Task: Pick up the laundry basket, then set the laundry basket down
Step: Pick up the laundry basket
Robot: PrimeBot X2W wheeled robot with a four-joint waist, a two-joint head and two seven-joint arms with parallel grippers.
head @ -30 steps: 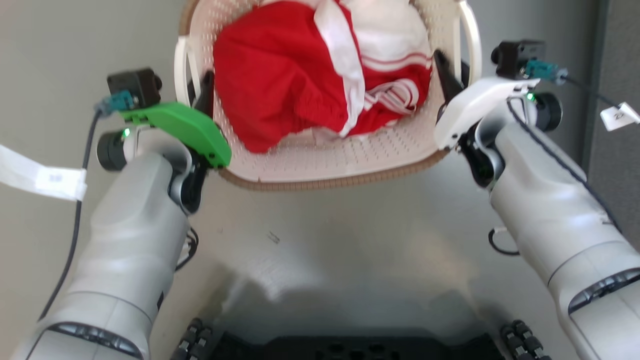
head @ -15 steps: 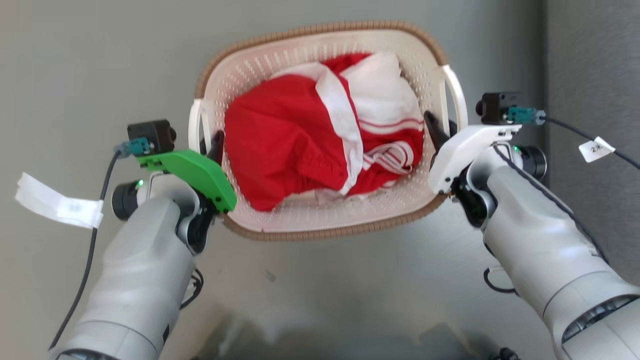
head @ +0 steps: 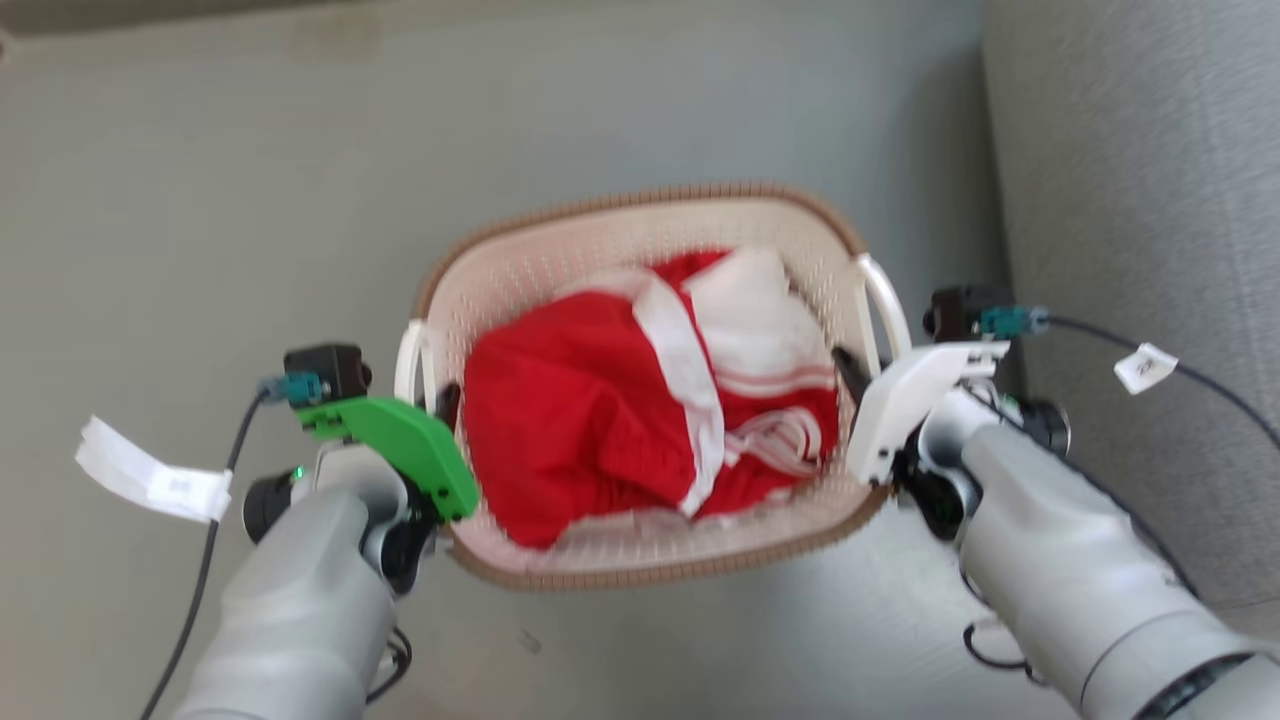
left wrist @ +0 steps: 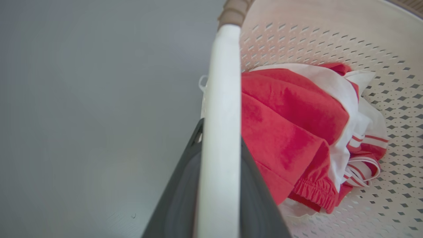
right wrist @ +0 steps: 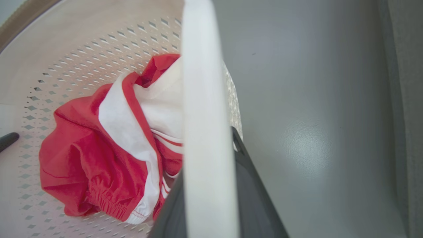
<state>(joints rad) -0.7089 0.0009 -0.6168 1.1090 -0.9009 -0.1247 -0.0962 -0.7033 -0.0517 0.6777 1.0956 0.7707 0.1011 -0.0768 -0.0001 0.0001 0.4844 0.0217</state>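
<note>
A grey floor [head: 200, 200] runs under everything, with a grey upholstered seat [head: 1150, 200] along the right edge. The laundry basket [head: 560, 260] sits between the two arms, straight ahead of the robot, over the floor and close beside the seat; whether its bottom touches the floor I cannot tell. Red and white clothes [head: 570, 430] are bunched inside it. The left gripper [left wrist: 221, 132] is clamped on the left handle [left wrist: 219, 82], one dark finger on each side of the white loop. The right gripper [right wrist: 206, 148] is clamped the same way on the right handle [right wrist: 201, 82]
</note>
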